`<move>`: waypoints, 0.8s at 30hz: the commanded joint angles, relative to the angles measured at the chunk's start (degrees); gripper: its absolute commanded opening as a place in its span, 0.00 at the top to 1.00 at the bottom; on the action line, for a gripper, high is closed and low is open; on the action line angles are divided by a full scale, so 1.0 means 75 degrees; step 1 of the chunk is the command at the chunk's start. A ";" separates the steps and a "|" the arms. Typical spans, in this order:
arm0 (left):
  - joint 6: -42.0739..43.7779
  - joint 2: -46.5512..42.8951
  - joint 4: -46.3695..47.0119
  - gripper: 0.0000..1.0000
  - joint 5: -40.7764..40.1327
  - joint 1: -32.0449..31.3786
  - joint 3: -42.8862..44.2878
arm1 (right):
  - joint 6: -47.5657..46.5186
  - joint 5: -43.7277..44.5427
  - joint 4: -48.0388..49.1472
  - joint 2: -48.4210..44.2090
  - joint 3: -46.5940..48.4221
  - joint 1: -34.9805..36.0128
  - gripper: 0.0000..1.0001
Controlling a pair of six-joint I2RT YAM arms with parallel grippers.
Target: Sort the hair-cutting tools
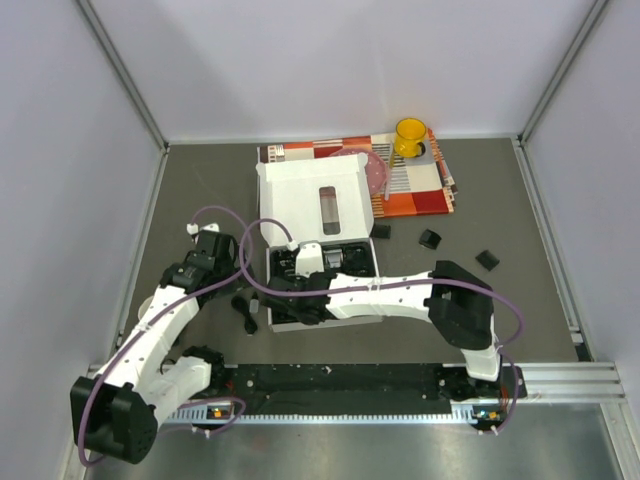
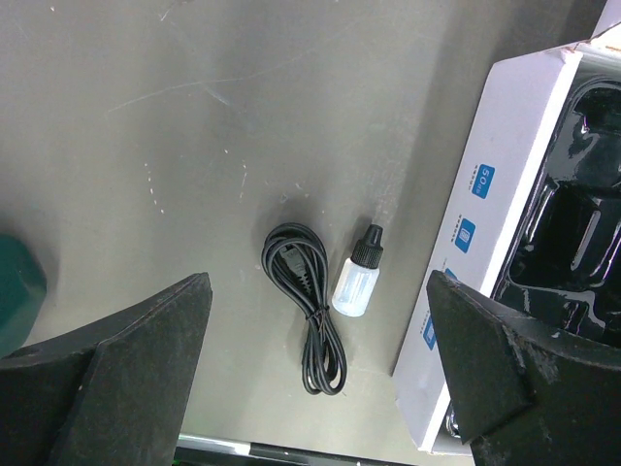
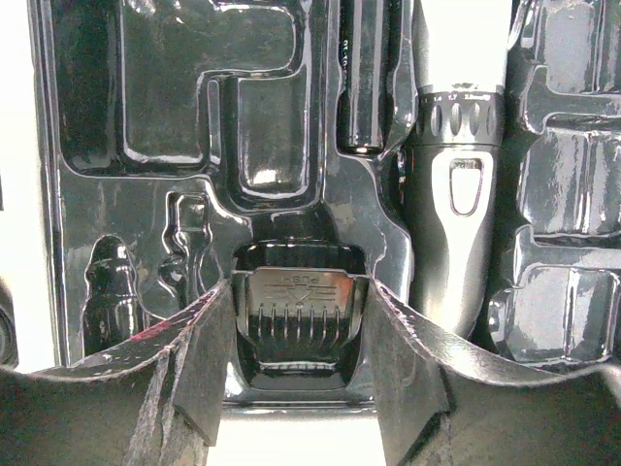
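Left claw (image 2: 317, 291) stands wide open and empty above the table (image 2: 194, 116), over a coiled black cord (image 2: 309, 325) lying just beside a small clear bottle (image 2: 355, 286); the white box (image 2: 475, 252) is to their right. Right claw (image 3: 301, 291) is down in the box's black tray (image 3: 175, 116), half closed with a finger (image 3: 199, 349) against each side of a guard comb (image 3: 301, 320). It appears to be gripping it, though whether the comb is seated or lifted I cannot tell, and the clipper (image 3: 451, 214) lies in the slot just right of it. Further right, loose guard combs (image 1: 430, 238) sit on the table beside the box.
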 commanded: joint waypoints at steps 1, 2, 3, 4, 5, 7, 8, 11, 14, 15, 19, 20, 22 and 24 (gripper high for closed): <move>0.0088 -0.0133 0.0065 0.02 -0.0050 -0.0017 0.0240 | 0.0068 -0.0242 0.0126 -0.0145 -0.0007 0.0190 0.45; 0.0088 -0.0145 0.0077 0.02 -0.0050 -0.0029 0.0240 | 0.0056 -0.0254 0.0115 -0.0157 -0.0007 0.0190 0.42; 0.0099 -0.0133 0.0077 0.02 -0.0062 -0.0029 0.0240 | 0.0044 -0.0289 0.0126 -0.0169 -0.0007 0.0190 0.40; 0.0099 -0.0168 0.0077 0.02 -0.0050 -0.0029 0.0240 | 0.0056 -0.0313 0.0126 -0.0181 -0.0018 0.0190 0.39; 0.0099 -0.0157 0.0077 0.02 -0.0062 -0.0017 0.0240 | 0.0044 -0.0325 0.0126 -0.0192 -0.0030 0.0190 0.37; 0.0099 -0.0180 0.0065 0.02 -0.0074 -0.0017 0.0240 | 0.0044 -0.0348 0.0126 -0.0204 -0.0030 0.0190 0.35; 0.0099 -0.0180 0.0065 0.02 -0.0074 -0.0029 0.0240 | 0.0021 -0.0348 0.0126 -0.0250 -0.0030 0.0190 0.35; 0.0099 -0.0203 0.0065 0.02 -0.0085 -0.0017 0.0240 | -0.0037 -0.0325 0.0126 -0.0379 0.0005 0.0190 0.34; 0.0099 -0.0192 0.0053 0.02 -0.0097 -0.0017 0.0240 | -0.0155 -0.0255 0.0126 -0.0555 0.0098 0.0190 0.35; 0.0099 -0.0203 0.0065 0.02 -0.0097 -0.0017 0.0240 | -0.0190 -0.0243 0.0115 -0.0590 0.0134 0.0190 0.36; 0.0088 -0.0238 0.0042 0.02 -0.0132 -0.0029 0.0240 | -0.0447 -0.0091 0.0056 -0.0731 0.0274 0.0190 0.47; 0.0088 -0.0238 0.0053 0.02 -0.0132 -0.0017 0.0240 | -0.0483 -0.0056 0.0044 -0.0755 0.0333 0.0201 0.49; 0.0088 -0.0250 0.0042 0.02 -0.0132 -0.0029 0.0240 | -0.0623 -0.0067 0.0021 -0.0755 0.0357 0.0166 0.56; 0.0099 -0.0250 0.0042 0.02 -0.0144 -0.0029 0.0240 | -0.0612 -0.0242 -0.0003 -0.0732 0.0357 0.0108 0.61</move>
